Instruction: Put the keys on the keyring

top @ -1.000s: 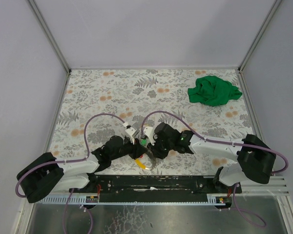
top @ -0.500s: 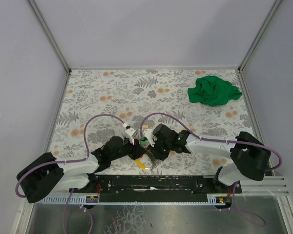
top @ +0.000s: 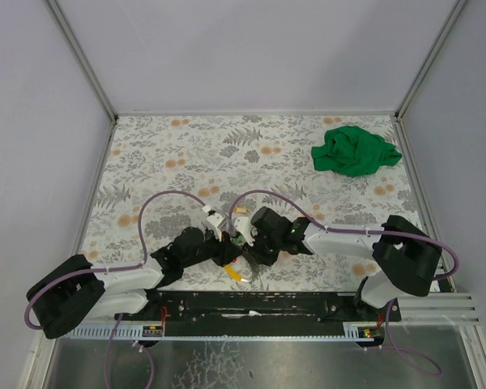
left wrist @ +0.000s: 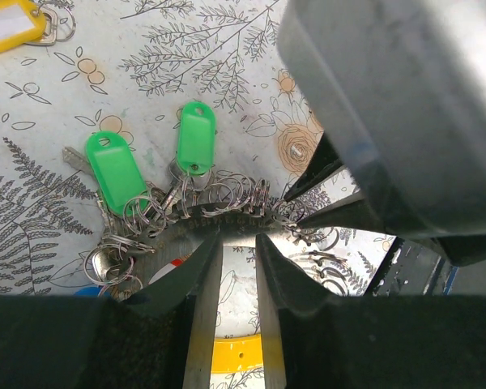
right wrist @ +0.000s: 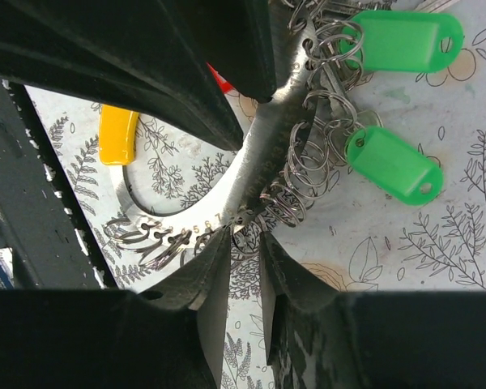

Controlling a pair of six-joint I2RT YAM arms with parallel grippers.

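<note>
The keyring [left wrist: 227,217] is a flat grey metal loop strung with several small split rings. It shows in the right wrist view [right wrist: 267,138] and at the table's near middle [top: 245,263]. Two green-tagged keys [left wrist: 116,170] [left wrist: 196,138] hang on it and also show in the right wrist view [right wrist: 401,39] [right wrist: 389,164]. A yellow sleeve sits on the loop. A yellow-tagged key [left wrist: 8,20] lies apart. My left gripper [left wrist: 239,239] is nearly closed with its tips at the band. My right gripper [right wrist: 245,237] is closing at the band's edge. Both meet over the loop [top: 239,243].
A crumpled green cloth [top: 355,150] lies at the far right of the flowered table. A black rail [top: 259,304] runs along the near edge behind the arm bases. Purple cables loop over both arms. Red [right wrist: 219,79] and blue tags sit by the loop.
The right arm's elbow and wrist have shifted slightly left toward the left gripper. Both grippers stay at the keyring; the loop has barely moved.
</note>
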